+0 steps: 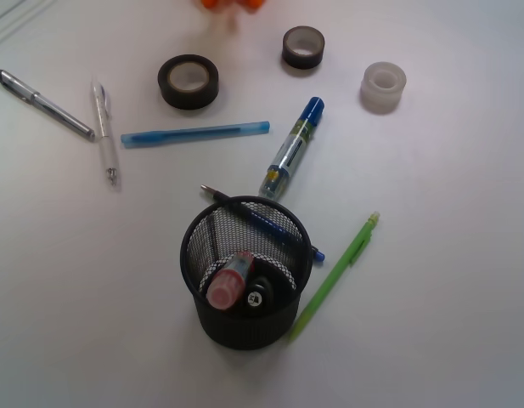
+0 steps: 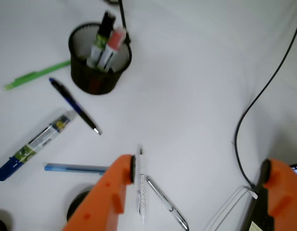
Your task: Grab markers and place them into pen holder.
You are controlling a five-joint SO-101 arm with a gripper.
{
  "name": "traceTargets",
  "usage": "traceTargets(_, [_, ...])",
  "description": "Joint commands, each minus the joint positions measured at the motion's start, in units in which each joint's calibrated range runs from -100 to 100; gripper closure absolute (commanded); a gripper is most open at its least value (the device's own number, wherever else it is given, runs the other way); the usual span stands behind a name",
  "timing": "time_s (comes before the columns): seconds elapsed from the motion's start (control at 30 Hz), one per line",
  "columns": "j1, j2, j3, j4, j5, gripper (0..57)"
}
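the orange tool (image 2: 196,192) hangs wide apart above the white bench (image 2: 187,86), gripping nothing, with a clear pen (image 2: 141,185) and a silver pen (image 2: 167,204) lying below it. further out, the blue-capped marker (image 1: 292,147) lies flat on the bench just behind the pen holder (image 1: 245,327). the red-capped marker (image 1: 228,282) and black-capped marker (image 1: 258,293) stand inside the holder, a green mechanical pencil (image 1: 336,274) beside it.

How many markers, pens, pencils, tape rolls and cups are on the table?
Markers: 3 (red-capped and black-capped in the pen holder, blue-capped on the table)
Pens: 4
Green pencil: 1
Tape rolls: 3
Pen holder: 1
Total: 12
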Motion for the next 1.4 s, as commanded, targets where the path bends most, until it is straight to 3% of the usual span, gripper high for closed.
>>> traceTargets(0.0, [-0.88, -12.43, 26.81, -13.79, 0.63, 27.7])
traceTargets(0.27, [-12.1, -31.13, 81.52, -62.44, 0.15, 27.1])
traceTargets(0.43, [-17.18, -30.96, 92.57, -68.82, -1.71, 27.1])
traceTargets(0.67, [-20.62, -29.35, 92.93, -56.22, 1.9, 27.1])
traceTargets(0.9, [-19.8, -22.55, 86.77, -48.96, -6.54, 27.1])
traceTargets(1.13, [-18.15, -2.57, 69.83, -53.95, -23.1, 27.1])
traceTargets(1.37, [-18.15, 8.82, 58.15, -36.89, -34.48, 27.1])
